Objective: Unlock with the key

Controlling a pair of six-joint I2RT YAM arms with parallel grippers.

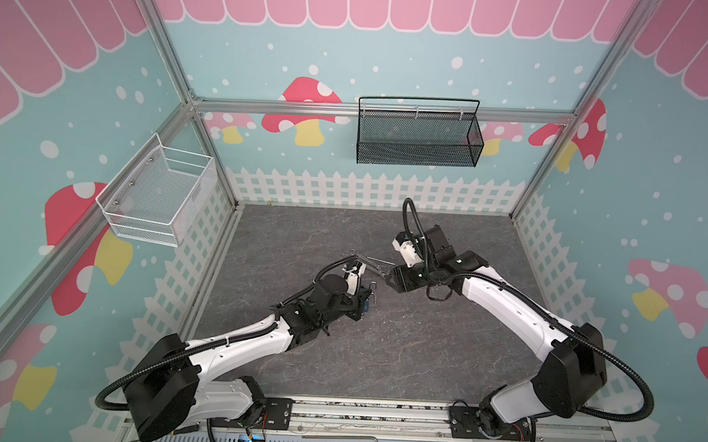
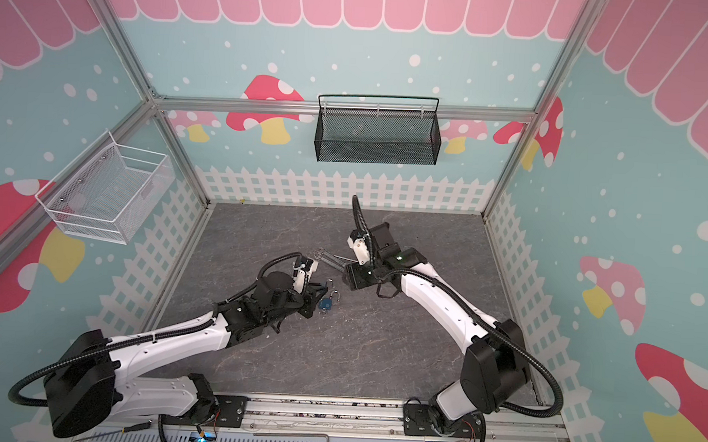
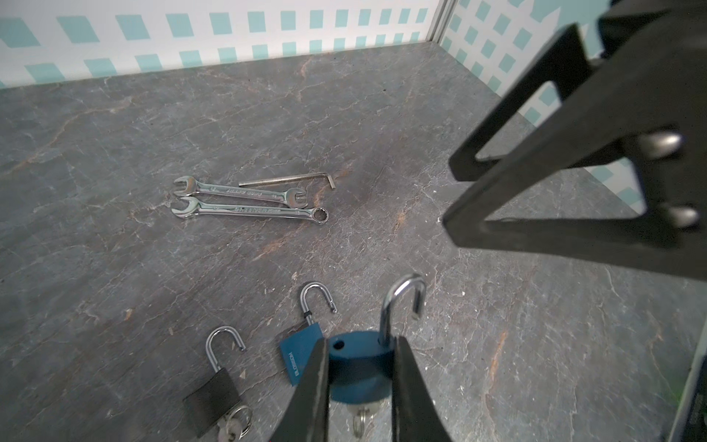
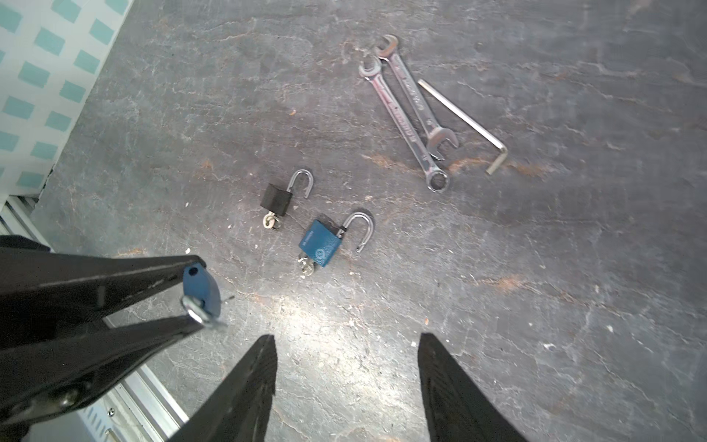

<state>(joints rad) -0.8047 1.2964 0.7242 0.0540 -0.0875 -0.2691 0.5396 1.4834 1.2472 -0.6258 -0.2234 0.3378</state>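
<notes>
blue padlock [image 3: 355, 363] near black padlock [image 3: 212, 398], wrenches [image 3: 248, 209] beyond.

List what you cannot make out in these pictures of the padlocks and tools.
- Key of the held blue padlock: left wrist view, mostly behind lock body and jaws.
- Second blue padlock: left wrist view, lower body covered by a jaw.
- Lettering on wrenches: too small or blurred everywhere.

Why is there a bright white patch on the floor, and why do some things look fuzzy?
Right wrist view: light glares off the tabletop, washing out its pattern. Left wrist view: the right end effector is close to the lens and looks soft, while the wrenches look sharp.
</notes>
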